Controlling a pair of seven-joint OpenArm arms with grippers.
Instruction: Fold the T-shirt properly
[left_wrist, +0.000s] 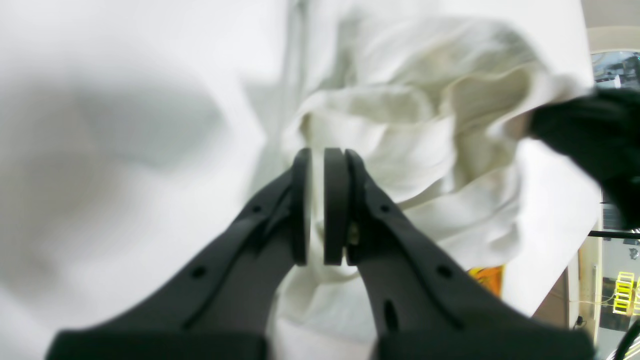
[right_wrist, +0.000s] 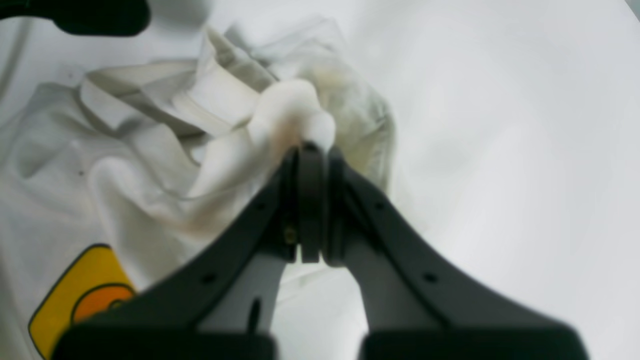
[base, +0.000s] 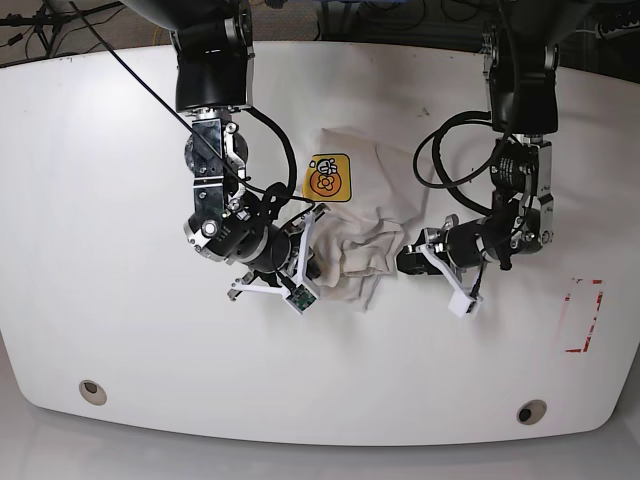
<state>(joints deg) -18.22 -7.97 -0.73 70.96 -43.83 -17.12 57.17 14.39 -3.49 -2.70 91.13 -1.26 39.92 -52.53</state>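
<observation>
- Near the table's middle lay the T-shirt (base: 358, 245), an off-white, soft cotton heap, heavily wrinkled and bunched into ridges and folds between the two arms.
- Its badge (base: 327, 178), a yellow square with rounded corners and an orange centre, faced up on the flat far part of the cloth.
- On the heap's right-arm side, the right gripper (right_wrist: 311, 150) had its dark, matte jaws pressed together on a rounded puff of the T-shirt's fabric.
- On the opposite side, the left gripper (left_wrist: 322, 155) had its jaws drawn nearly together with nothing between the flat pads.
- Beneath everything, the table (base: 100, 330) was smooth, white and round-cornered.
- Near its edge sat a red mark (base: 583, 315).
</observation>
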